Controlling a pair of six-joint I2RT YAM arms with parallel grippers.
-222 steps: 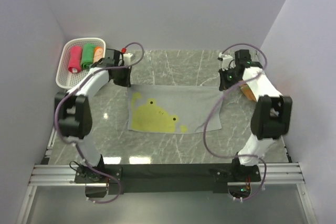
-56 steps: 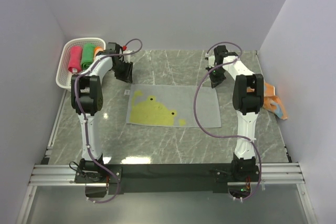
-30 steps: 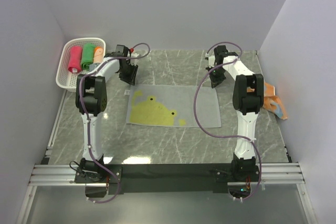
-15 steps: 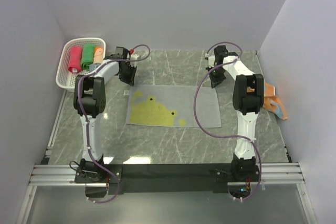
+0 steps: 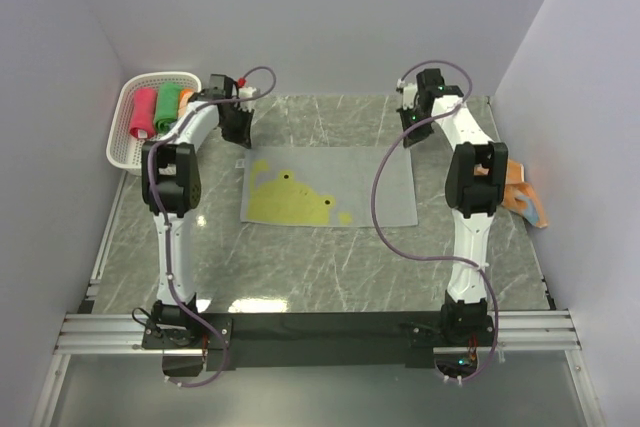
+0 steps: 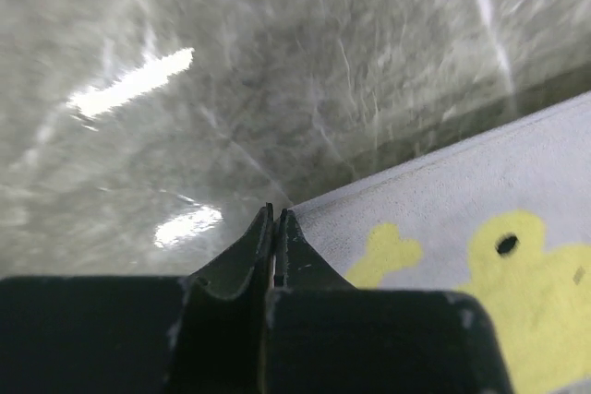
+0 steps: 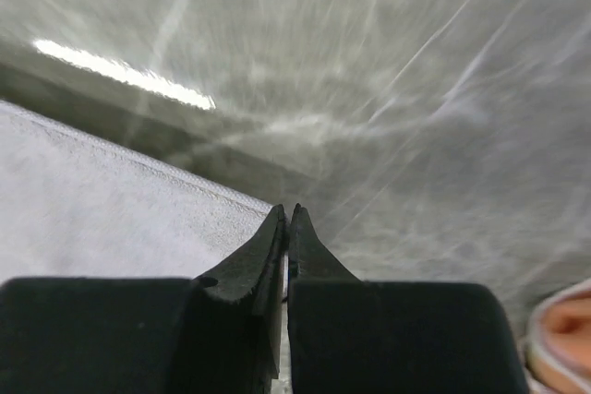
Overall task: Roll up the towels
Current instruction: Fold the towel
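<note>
Grey towel (image 5: pixel 295 205): one, with a yellow frog print, on the marble table (image 5: pixel 330 257), stretched between my two grippers with its bulk on the near side of both
Left arm (image 5: pixel 165 182): reached far out from its base, gripper pointing down at the cloth's far-left corner
Left gripper (image 6: pixel 274 216): pressed together, pinching that corner; my wrist camera shows the cloth ending right at the tips
Right arm (image 5: pixel 470 187): stretched out the same way, gripper down at the far-right corner
Right gripper (image 7: pixel 287 214): pressed together on that corner's edge
Rolled towels: I count three, a pink-red roll (image 5: pixel 143 113), a green roll (image 5: pixel 166 103) and an orange roll (image 5: pixel 187 99), side by side in one white basket (image 5: pixel 135 152) just left of the left gripper
Loose orange towel (image 5: pixel 520 192): one, with light-blue marks, crumpled to the right of the right gripper and nearer than it
Hard to make out: both wrist views are blurred; the right arm covers part of the loose towel and the left arm part of the orange roll; I cannot tell whether the pinched corners are off the table
</note>
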